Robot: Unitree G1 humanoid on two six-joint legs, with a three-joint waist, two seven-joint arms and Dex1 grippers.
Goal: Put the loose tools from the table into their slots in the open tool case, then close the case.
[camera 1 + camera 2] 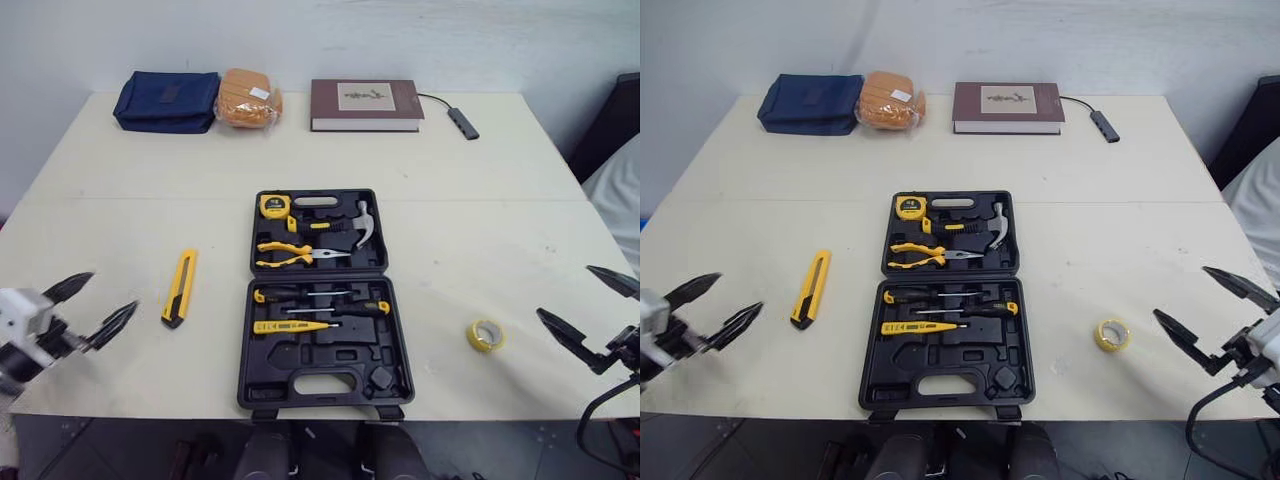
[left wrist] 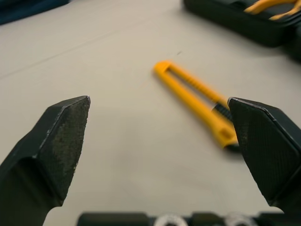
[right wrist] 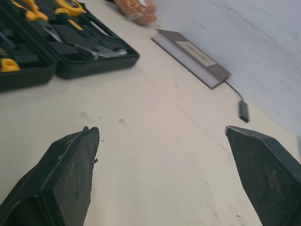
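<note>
Table (image 1: 120,180) carries the open tool case (image 1: 246,345) at its near edge, utility knife (image 1: 180,288) and tape roll (image 1: 485,335) apart on either side. Left gripper (image 1: 112,292) and right gripper (image 1: 565,290) hover outboard, fingers spread.

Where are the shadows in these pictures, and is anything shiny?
Left wrist view: the yellow utility knife throws a soft dark shadow on the table under its black-tipped end. Left eye view: the light is even, the roll of yellow tape has only a faint shadow, and the head of the hammer gleams pale in the tool case.
</note>
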